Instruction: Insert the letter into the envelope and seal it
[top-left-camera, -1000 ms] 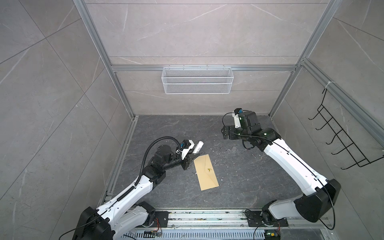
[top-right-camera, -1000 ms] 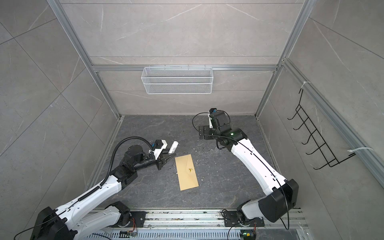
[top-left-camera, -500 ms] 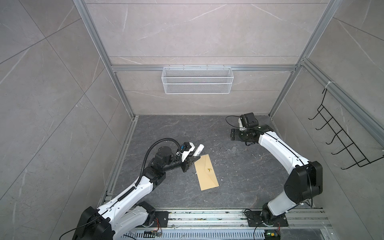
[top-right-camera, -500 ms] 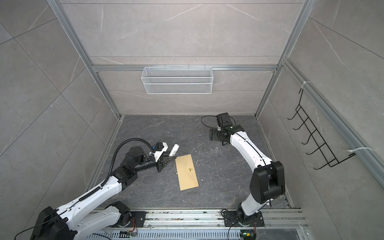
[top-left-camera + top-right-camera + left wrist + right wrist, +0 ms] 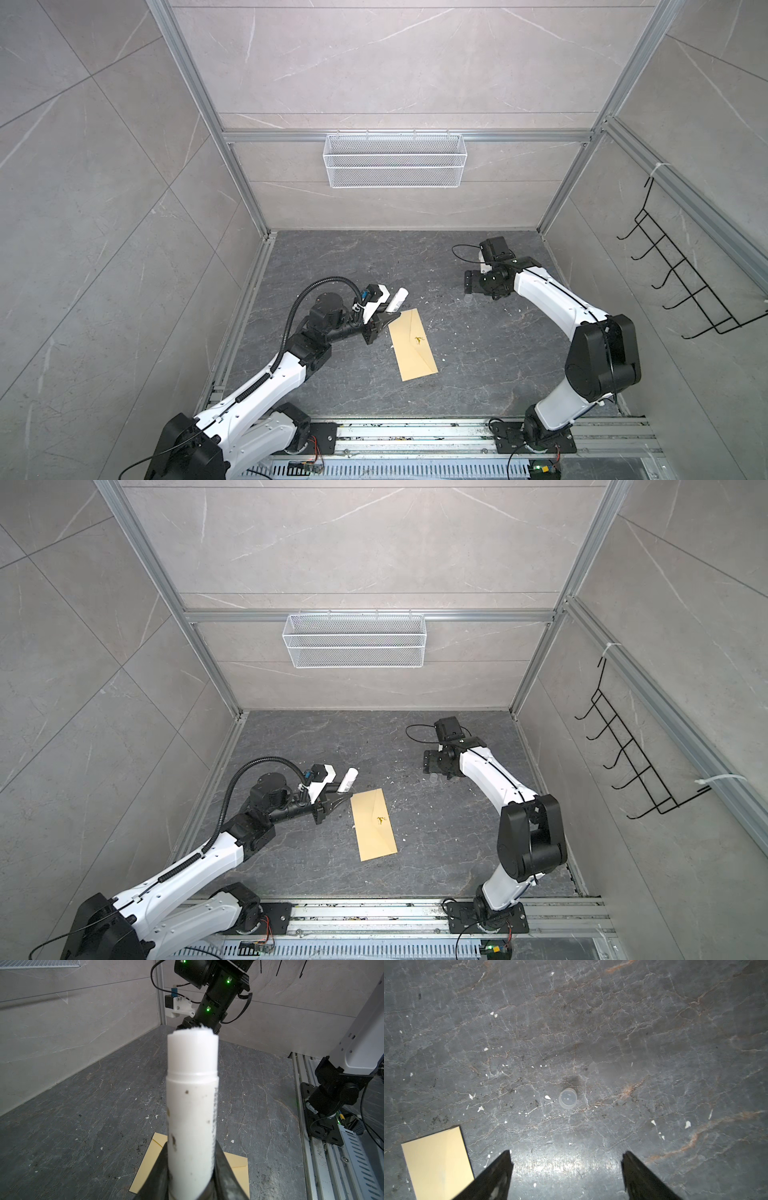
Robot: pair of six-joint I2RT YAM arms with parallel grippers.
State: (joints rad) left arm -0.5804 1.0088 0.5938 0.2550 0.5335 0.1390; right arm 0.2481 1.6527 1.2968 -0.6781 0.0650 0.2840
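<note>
**Grey tiled booth, dark stone floor [image 5: 374,257]: you are holding the glue stick beside the upper end of the envelope.**

The envelope [image 5: 412,351] is lying flat in the centre of both top views, with its long axis running from upper left to lower right. Its upper end is sitting just at the lower right of your left gripper [image 5: 388,319], so this arm is the nearer one. That gripper is clamping the uncapped glue stick [image 5: 192,1105], whose tip is pointing up and away from the paper. Your right gripper [image 5: 567,1152] is hanging with jaws spread and empty in the upper right of the floor, well apart from the envelope, above the small clear cap [image 5: 568,1098]. The letter is not showing in any view; probably it is inside already, but I cannot tell.
</note>
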